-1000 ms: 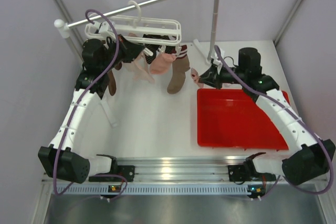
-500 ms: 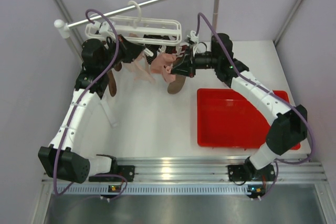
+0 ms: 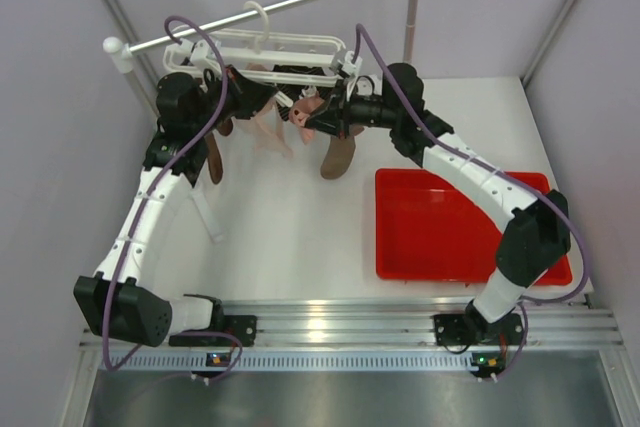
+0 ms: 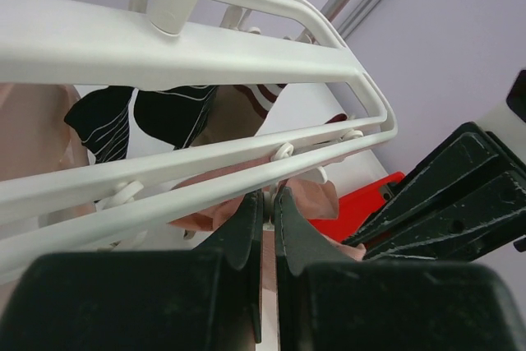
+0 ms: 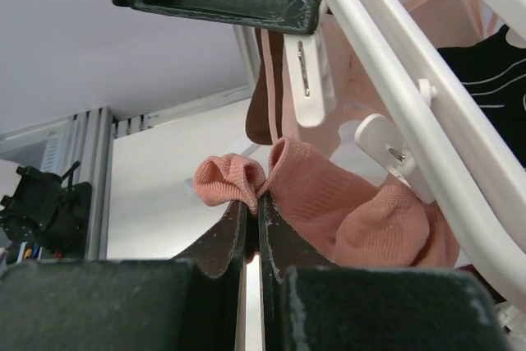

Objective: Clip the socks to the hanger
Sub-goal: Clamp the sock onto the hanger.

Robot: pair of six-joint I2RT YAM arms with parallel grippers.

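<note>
The pale pink knitted sock (image 5: pixel 345 203) is clamped in my right hand (image 5: pixel 259 196), bunched just under the white plastic lattice hanger (image 5: pixel 386 80). My left hand (image 4: pixel 267 207) sits beneath its rails with fingers together; I can't tell on what.

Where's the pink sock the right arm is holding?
In the right wrist view the pink sock is pinched in the right gripper, just below the hanger, beside a dangling white clip. From above, that is up-left of the red tray.
</note>
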